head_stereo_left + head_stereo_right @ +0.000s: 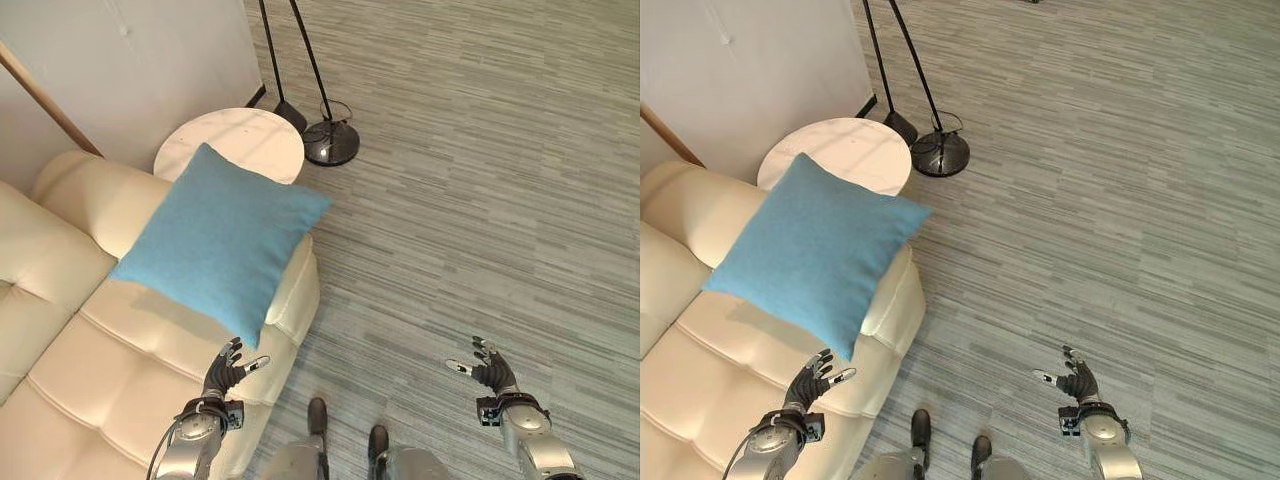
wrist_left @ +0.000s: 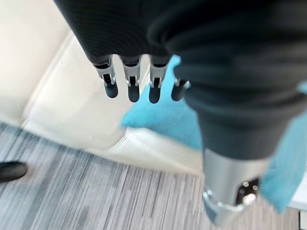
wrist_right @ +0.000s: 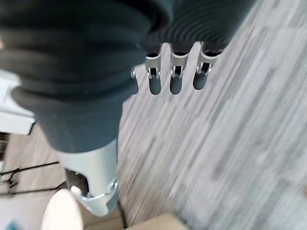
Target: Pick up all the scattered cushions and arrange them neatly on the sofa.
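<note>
Left hand [image 1: 228, 372] is open with nothing in it, just below the low corner of the blue cushion [image 1: 220, 240]. That cushion leans on the sofa [image 1: 110, 350] arm. Right hand [image 1: 490, 368] is open too, far off over the floor.

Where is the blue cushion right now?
The cushion leans on the sofa's armrest, left of the robot, beside the round table.

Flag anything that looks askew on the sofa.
The blue cushion lies cornerwise over the sofa arm, one corner sticking out past it toward the round table. Nothing else stands out.
</note>
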Robot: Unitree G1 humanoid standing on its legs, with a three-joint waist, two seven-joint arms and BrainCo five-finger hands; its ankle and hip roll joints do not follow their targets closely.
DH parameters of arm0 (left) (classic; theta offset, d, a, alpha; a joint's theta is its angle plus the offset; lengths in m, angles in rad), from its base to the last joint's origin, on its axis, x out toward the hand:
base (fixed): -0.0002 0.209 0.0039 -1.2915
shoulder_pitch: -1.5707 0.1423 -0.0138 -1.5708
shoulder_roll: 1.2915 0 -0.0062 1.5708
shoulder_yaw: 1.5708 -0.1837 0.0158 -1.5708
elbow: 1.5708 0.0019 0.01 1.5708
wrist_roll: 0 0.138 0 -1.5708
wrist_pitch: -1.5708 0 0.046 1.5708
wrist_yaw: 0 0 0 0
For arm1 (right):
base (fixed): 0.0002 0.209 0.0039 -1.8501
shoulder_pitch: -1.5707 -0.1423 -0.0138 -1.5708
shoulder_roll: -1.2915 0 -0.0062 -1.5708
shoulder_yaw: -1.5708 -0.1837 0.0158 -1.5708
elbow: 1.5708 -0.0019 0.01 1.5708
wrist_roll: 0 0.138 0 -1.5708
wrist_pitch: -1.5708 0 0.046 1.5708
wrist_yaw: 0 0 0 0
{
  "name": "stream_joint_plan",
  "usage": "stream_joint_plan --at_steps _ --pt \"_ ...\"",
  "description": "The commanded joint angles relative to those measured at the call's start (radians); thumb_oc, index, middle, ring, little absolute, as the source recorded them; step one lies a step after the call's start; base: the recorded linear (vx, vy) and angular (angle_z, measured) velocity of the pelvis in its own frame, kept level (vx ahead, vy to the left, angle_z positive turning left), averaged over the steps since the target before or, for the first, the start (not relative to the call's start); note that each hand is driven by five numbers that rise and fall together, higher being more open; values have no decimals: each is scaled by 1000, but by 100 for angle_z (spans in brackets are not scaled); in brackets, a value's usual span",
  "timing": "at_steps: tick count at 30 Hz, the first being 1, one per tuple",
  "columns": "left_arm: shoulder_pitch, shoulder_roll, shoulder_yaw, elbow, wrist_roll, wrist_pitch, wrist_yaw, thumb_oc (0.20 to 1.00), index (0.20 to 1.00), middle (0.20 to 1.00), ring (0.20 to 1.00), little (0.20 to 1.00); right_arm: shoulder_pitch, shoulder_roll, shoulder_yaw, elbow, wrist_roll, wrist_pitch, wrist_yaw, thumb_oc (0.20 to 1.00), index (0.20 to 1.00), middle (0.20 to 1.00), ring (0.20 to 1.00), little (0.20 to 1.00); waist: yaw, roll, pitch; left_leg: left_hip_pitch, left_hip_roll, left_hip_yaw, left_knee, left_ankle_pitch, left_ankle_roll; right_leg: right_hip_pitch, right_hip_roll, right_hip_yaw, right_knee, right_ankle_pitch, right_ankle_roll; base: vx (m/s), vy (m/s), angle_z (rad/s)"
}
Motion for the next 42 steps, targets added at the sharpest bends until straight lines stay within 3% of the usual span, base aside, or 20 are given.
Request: stream_joint_plan --at_steps 1,4,5,8,9,14,17,18,20,21,23,26,27,28,30,36,38,39,42 --pt "12 46 50 -38 -1 -26 8 1000 1000 1000 1000 1000 -14 11 -20 -31 -16 -10 6 1000 1000 1000 1000 1000 11 -17 -16 3 47 -5 75 -125 -67 85 -48 -5 -235 106 21 242 -42 12" --pt "5 46 46 -41 -6 -26 6 1000 1000 1000 1000 1000 -12 9 -24 -32 -11 -7 2 1000 1000 1000 1000 1000 -15 -16 -3 43 39 -22 65 -141 -81 49 -46 -2 -402 139 25 207 -80 23" --pt "5 45 46 -40 -6 -26 6 1000 1000 1000 1000 1000 -12 9 -24 -32 -11 -7 2 1000 1000 1000 1000 1000 -16 -14 -1 46 41 -23 65 -143 -81 55 -44 -4 -407 140 25 175 -79 24" --pt "-25 47 36 -40 -1 -40 16 1000 1000 1000 1000 1000 -1 9 -37 -18 -8 -5 -13 1000 1000 1000 1000 1000 -61 -15 15 103 42 -72 51 -166 -103 -15 -6 117 -568 211 55 284 -163 55" --pt "-30 49 34 -43 -1 -45 12 1000 1000 1000 1000 1000 1 6 -40 -21 -6 -5 -13 1000 1000 1000 1000 1000 -63 -22 7 110 38 -83 49 -176 -107 -1 -9 125 -590 210 54 336 -245 60" --pt "-37 12 26 -3 -88 -39 17 1000 1000 1000 1000 1000 12 1 -30 15 18 -16 -2 1000 1000 1000 1000 1000 -73 -39 -26 153 85 -127 90 -210 -139 45 25 135 -547 215 15 257 -246 60" --pt "-48 -19 21 30 -153 -32 26 1000 1000 1000 1000 1000 13 -12 -28 27 28 -16 -7 1000 1000 1000 1000 1000 -75 -41 -28 112 109 -145 180 -156 -162 85 35 99 -542 187 -14 202 -208 67" --pt "-49 -25 13 42 -159 -33 26 1000 1000 1000 1000 1000 20 -16 -30 23 36 -17 -10 1000 1000 1000 1000 1000 -77 -45 -26 91 122 -117 207 -130 -163 111 32 73 -543 166 -27 197 -135 46" --pt "-50 -25 8 46 -155 -32 23 1000 1000 1000 1000 1000 21 -17 -30 24 40 -17 -11 1000 1000 1000 1000 1000 -78 -45 -27 85 128 -92 198 -131 -162 130 27 58 -548 152 -31 141 -62 61" --pt "-58 -26 -6 59 -140 -23 21 1000 1000 1000 1000 1000 25 -17 -38 28 52 -18 -16 1000 1000 1000 1000 1000 -80 -45 -27 47 133 -31 160 -132 -153 162 11 20 -560 128 -31 125 -19 73" --pt "-62 -26 -6 59 -138 -22 20 1000 1000 1000 1000 1000 23 -18 -41 27 54 -18 -18 1000 1000 1000 1000 1000 -80 -47 -27 21 130 -13 154 -125 -151 171 7 11 -563 124 -33 115 -6 76" --pt "-81 -19 -4 60 -133 -24 30 1000 1000 1000 1000 1000 23 -19 -46 22 57 -20 -36 1000 1000 1000 1000 1000 -81 -38 -32 -40 123 109 84 -62 -146 208 -2 -58 -579 106 -26 138 59 85" --pt "-81 -19 -4 59 -133 -24 30 1000 1000 1000 1000 1000 22 -19 -46 23 57 -20 -36 1000 1000 1000 1000 1000 -82 -38 -32 -41 123 108 84 -62 -146 208 -2 -59 -580 106 -26 173 111 76" --pt "-84 -9 0 57 -114 -22 41 1000 1000 1000 1000 1000 13 -26 -43 29 49 -13 -50 1000 1000 1000 1000 1000 -72 -42 -28 -72 130 157 87 -54 -156 235 -10 -81 -588 89 -20 196 118 52" --pt "-68 -9 17 46 -122 -26 37 1000 1000 1000 1000 1000 11 -17 -32 19 43 -11 -37 1000 1000 1000 1000 1000 -64 -36 -36 -44 123 191 44 -47 -139 239 -5 -101 -575 96 -16 132 150 6" --pt "-30 -5 42 50 -121 -16 38 1000 1000 1000 1000 1000 -5 18 -10 16 13 5 -21 1000 1000 1000 1000 1000 -31 -51 -68 1 79 155 1 -64 -96 250 -51 -113 -461 74 17 174 204 40" --pt "-31 4 45 59 -115 -15 43 1000 1000 1000 1000 1000 -5 34 0 24 9 7 -11 1000 1000 1000 1000 1000 -30 -53 -59 28 59 121 -4 -80 -76 213 -62 -76 -327 102 40 133 144 34" --pt "-31 4 45 59 -115 -16 43 1000 1000 1000 1000 1000 -6 34 0 25 9 7 -11 1000 1000 1000 1000 1000 -30 -53 -59 29 59 121 -4 -80 -76 213 -63 -76 -326 101 40 65 46 50" --pt "-26 4 51 59 -122 -19 45 1000 1000 1000 1000 1000 3 43 2 21 9 11 -3 1000 1000 1000 1000 1000 -37 -48 -56 47 58 82 -8 -87 -70 162 -29 19 -304 118 33 111 30 58"
